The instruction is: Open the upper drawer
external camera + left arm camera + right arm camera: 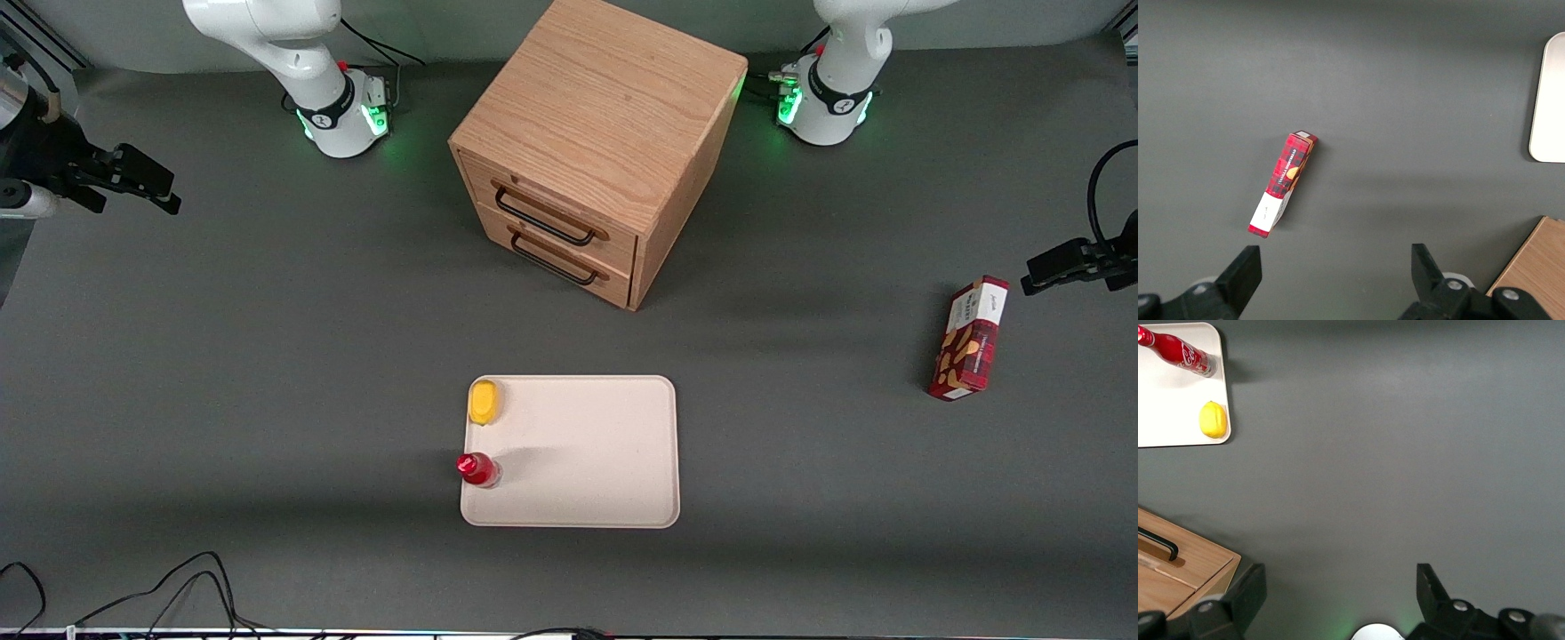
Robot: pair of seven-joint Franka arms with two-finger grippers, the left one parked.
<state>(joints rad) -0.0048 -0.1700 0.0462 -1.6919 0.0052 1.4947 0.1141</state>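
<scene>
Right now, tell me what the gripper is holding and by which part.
Nothing. The gripper is open and hangs over bare table toward the working arm's end, away from the upper drawer, whose black handle is untouched.

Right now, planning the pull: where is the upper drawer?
The upper drawer is the top one in the cabinet, above the bottom drawer, facing the tray. The gripper hangs open over bare table at the working arm's end.
</scene>
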